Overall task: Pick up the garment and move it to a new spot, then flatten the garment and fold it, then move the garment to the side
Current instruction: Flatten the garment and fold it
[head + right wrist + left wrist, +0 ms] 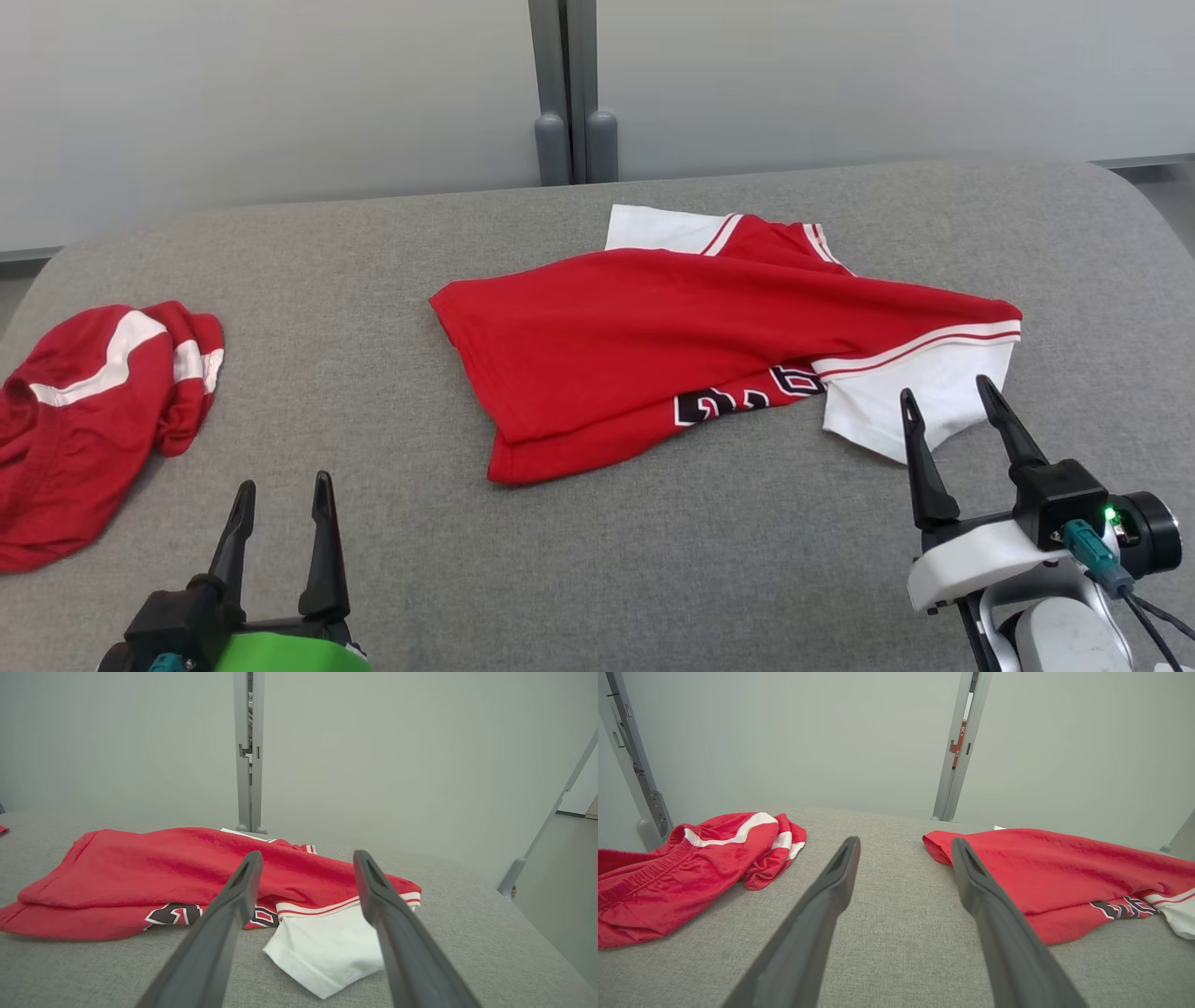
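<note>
Red garment [653, 345] lay mid-counter [597, 560], just beyond right pincer [943, 387]: wide open, empty, tips by white sleeve [868, 411]. Left pincer [285, 483] open, empty, near-left.

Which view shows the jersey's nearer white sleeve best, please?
The right wrist view: the sleeve lies near and large, ahead of the open right gripper. The head view shows it smaller, partly behind that gripper; the left wrist view catches just its edge.

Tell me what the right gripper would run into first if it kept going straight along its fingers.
Either the jersey's white sleeve or, if the fingers pass over it, the grey panel behind the table. The white sleeve lies ahead of the open right gripper. How high the tips ride above the cloth is unclear.
</note>
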Controlling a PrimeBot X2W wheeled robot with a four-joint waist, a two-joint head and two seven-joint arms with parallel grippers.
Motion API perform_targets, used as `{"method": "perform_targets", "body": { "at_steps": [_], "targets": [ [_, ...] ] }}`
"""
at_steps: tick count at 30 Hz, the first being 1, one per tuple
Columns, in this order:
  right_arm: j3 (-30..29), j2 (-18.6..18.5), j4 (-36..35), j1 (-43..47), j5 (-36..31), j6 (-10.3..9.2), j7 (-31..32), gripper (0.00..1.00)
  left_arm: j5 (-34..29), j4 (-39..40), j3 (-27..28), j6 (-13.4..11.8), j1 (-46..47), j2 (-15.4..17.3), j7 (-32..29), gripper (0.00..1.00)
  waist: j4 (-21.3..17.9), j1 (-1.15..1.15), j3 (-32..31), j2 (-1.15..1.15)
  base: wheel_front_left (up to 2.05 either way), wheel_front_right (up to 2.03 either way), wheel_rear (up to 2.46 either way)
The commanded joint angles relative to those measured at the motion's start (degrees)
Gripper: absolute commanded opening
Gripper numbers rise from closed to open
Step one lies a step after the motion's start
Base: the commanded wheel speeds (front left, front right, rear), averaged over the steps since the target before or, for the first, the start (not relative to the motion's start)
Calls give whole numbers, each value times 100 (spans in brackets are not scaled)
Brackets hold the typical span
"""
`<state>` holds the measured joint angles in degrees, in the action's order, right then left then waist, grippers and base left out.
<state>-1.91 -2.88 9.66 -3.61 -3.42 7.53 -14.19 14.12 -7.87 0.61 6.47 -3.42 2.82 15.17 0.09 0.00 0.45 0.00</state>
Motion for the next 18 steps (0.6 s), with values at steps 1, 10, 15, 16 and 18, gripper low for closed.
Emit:
{"method": "perform_targets", "body": {
  "at_steps": [1,10,15,16,18],
  "targets": [
    [-3,-3,-2,58,74,-8,8,100,-28,-2,-8,-29,-72,13,-3,100,13,0,2,0,0,0,0],
    [119,-2,58,-101,326,-8,79,100,67,-754,-647,69,452,28,-121,100,-16,0,160,0,0,0,0],
    [314,-3,184,-236,395,-8,192,100,286,-1634,-1322,102,1306,115,-724,100,-142,0,381,0,0,0,0],
    [363,-4,211,-282,402,-8,177,100,340,-1793,-1474,104,1527,136,-811,100,-191,0,435,0,0,0,0],
    [442,-4,280,-351,444,-8,183,100,467,-2102,-1677,105,1848,170,-974,100,-291,0,530,0,0,0,0]
  ]
}}
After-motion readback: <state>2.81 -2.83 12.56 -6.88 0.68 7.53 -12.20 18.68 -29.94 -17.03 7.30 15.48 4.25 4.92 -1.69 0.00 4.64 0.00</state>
